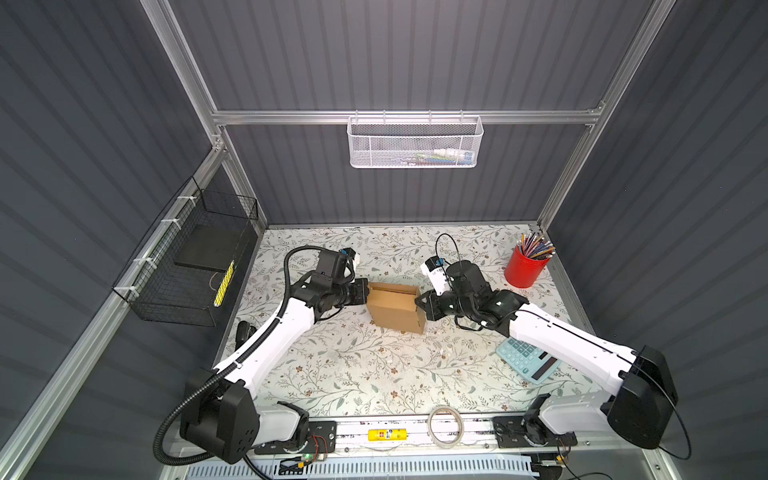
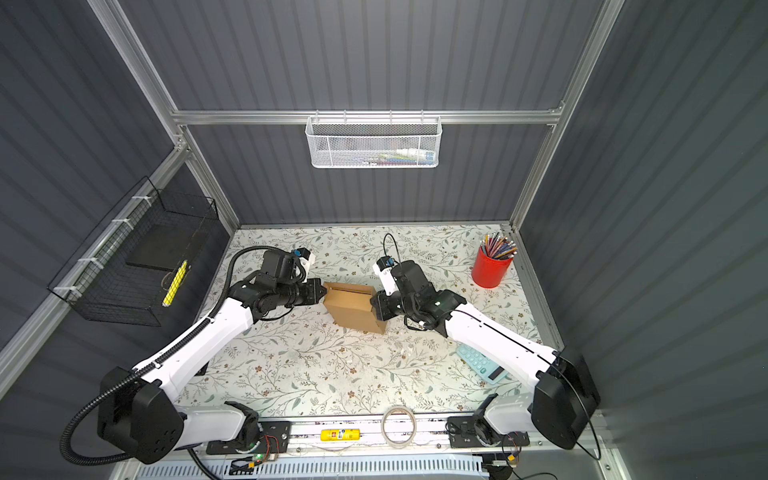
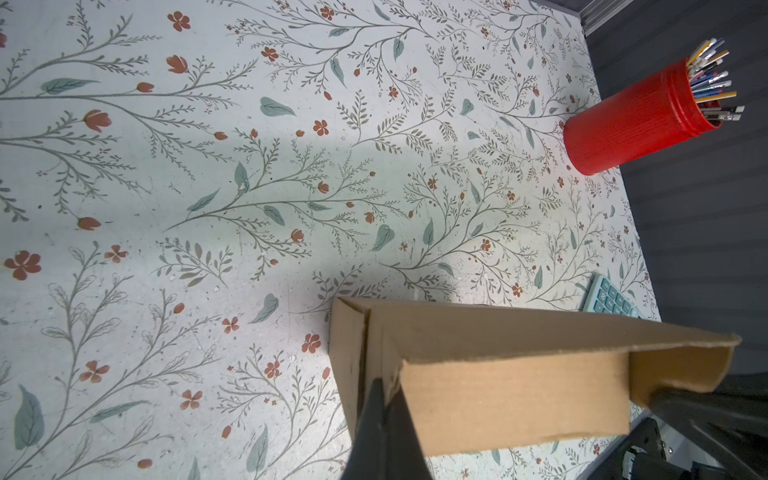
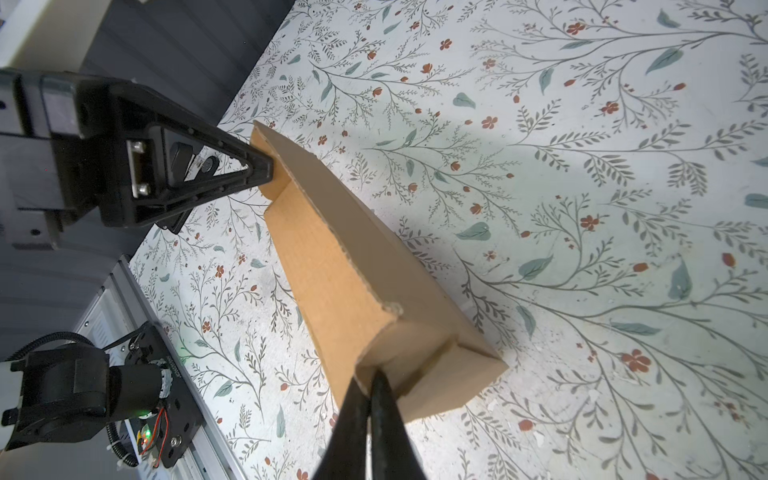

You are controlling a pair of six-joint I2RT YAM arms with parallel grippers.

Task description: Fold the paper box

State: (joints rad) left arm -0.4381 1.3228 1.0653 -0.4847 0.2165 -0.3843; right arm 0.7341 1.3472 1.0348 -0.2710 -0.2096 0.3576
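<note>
The plain brown corrugated-cardboard paper box (image 1: 395,308) is held up over the middle of the floral-patterned tabletop (image 1: 353,374), its long axis running arm to arm. The left jaws are clamped on its left end wall and the right jaws on its right, equally near.

bright overhead light, soft shadow beside the paper box (image 4: 332,257), frame edges bowed.

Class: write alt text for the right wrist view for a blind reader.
A part-folded brown paper box held above a floral table, pinched at its near end by the right gripper, its far end by the left gripper.
</note>
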